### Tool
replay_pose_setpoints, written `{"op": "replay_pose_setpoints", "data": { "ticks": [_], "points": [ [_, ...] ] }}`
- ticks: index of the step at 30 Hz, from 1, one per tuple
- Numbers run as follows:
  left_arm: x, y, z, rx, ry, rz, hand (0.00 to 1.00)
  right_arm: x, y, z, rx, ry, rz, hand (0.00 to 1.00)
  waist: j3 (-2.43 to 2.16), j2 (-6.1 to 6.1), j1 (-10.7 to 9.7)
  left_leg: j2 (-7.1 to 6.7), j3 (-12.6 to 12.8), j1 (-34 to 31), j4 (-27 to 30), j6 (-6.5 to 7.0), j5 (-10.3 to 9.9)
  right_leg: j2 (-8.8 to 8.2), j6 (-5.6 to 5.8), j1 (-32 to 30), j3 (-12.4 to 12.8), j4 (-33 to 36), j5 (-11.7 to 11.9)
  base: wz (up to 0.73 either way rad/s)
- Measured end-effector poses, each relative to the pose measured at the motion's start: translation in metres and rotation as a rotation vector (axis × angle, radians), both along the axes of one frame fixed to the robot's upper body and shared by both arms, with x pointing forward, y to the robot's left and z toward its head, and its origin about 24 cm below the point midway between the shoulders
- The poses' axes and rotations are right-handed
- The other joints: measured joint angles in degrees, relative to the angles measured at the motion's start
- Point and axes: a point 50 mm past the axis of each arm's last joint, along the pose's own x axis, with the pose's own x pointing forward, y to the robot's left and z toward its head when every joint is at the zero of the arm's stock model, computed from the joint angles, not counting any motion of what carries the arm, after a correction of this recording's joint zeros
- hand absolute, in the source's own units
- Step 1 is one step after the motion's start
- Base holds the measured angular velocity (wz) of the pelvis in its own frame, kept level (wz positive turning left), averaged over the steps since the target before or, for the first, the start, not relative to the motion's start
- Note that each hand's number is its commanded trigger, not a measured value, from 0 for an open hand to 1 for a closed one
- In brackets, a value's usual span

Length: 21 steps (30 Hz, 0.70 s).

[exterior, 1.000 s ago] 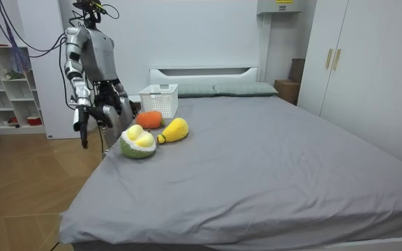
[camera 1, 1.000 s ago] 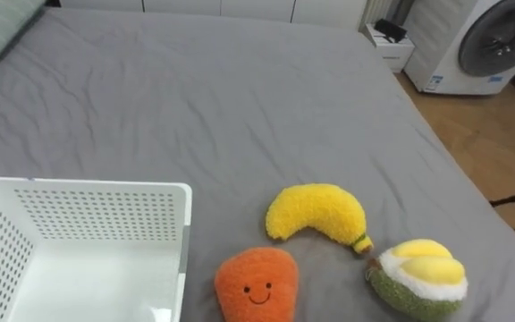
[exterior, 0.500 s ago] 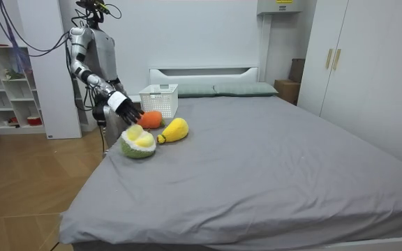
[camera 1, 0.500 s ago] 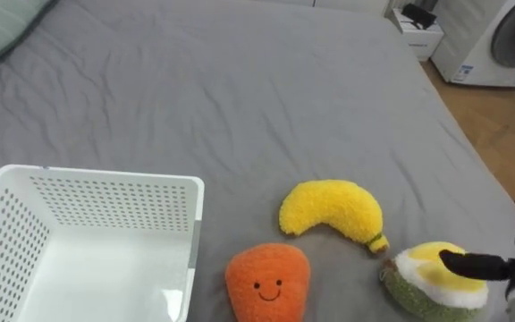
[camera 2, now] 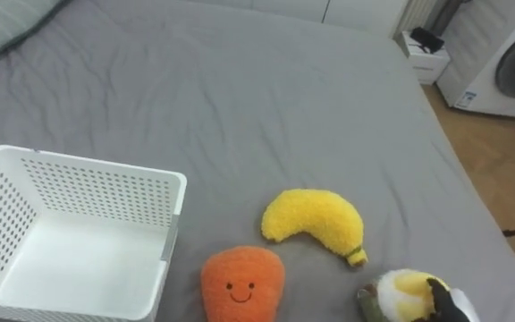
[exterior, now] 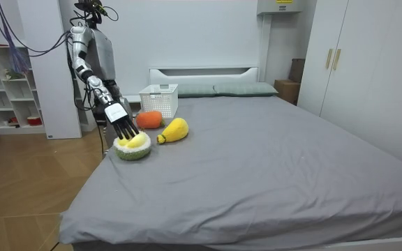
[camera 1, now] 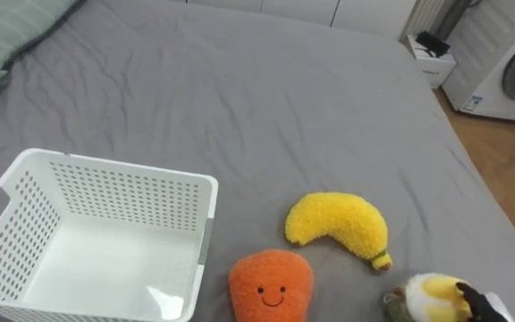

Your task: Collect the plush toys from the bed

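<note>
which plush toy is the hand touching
The green-and-yellow durian plush: the right hand rests straight fingers on its top. The banana plush and orange smiley plush lie untouched.

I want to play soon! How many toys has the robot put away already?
None yet: the basket is empty. The right robot hand touches the green-and-yellow toy, fingers straight, not gripping. The banana and the carrot also wait on the bed.
</note>
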Motion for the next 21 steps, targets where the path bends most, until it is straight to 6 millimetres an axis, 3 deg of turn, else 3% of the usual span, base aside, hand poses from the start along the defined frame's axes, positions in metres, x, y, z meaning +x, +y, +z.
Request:
{"op": "replay_pose_setpoints", "data": {
  "ticks": [11,12,13,14,15,21],
  "points": [
    [-0.001,0.001,0.000,-0.001,0.026,-0.017,0.00,-0.018,-0.008,-0.008,-0.101,0.159,0.099,0.00,0.06,1.09,0.79,-0.21,-2.20,0.09,1.51,-0.25,-0.44,-0.19,-0.02,1.61,-1.81,0.05,0.01,0.10],
    [0.000,0.001,0.000,-0.001,0.026,-0.019,0.00,-0.022,-0.009,-0.009,-0.134,0.183,0.118,0.39,0.06,1.40,0.98,-0.21,-2.33,0.15,1.71,-0.24,-0.56,-0.19,-0.01,1.74,-1.74,0.05,0.01,0.10],
    [0.001,0.000,-0.001,-0.001,0.025,-0.023,0.00,-0.023,-0.009,-0.010,-0.150,0.191,0.123,0.56,0.07,1.57,1.24,-0.21,-2.38,0.18,1.77,-0.23,-0.59,-0.19,-0.01,1.74,-1.73,0.03,0.00,0.05],
    [0.003,0.000,-0.001,-0.001,0.021,-0.026,0.00,-0.025,-0.010,-0.010,-0.180,0.199,0.136,0.89,0.13,1.88,1.68,-0.21,-2.41,0.17,1.83,-0.23,-0.60,-0.19,-0.01,1.63,-1.73,0.01,0.00,0.00],
    [0.003,0.000,-0.001,0.003,0.021,-0.026,0.00,-0.025,-0.010,-0.010,-0.209,0.197,0.149,1.00,0.13,2.16,1.82,-0.21,-2.44,0.14,1.84,-0.23,-0.60,-0.18,-0.01,1.60,-1.74,0.01,0.00,0.00],
    [0.009,0.000,0.000,0.026,-0.002,-0.039,0.00,-0.015,-0.012,-0.004,-0.376,0.134,0.204,1.00,0.09,3.09,1.79,-0.36,-2.89,-0.15,2.06,-0.10,-0.49,-0.28,0.02,1.90,-2.51,0.02,-0.27,0.04]
  ]
}}
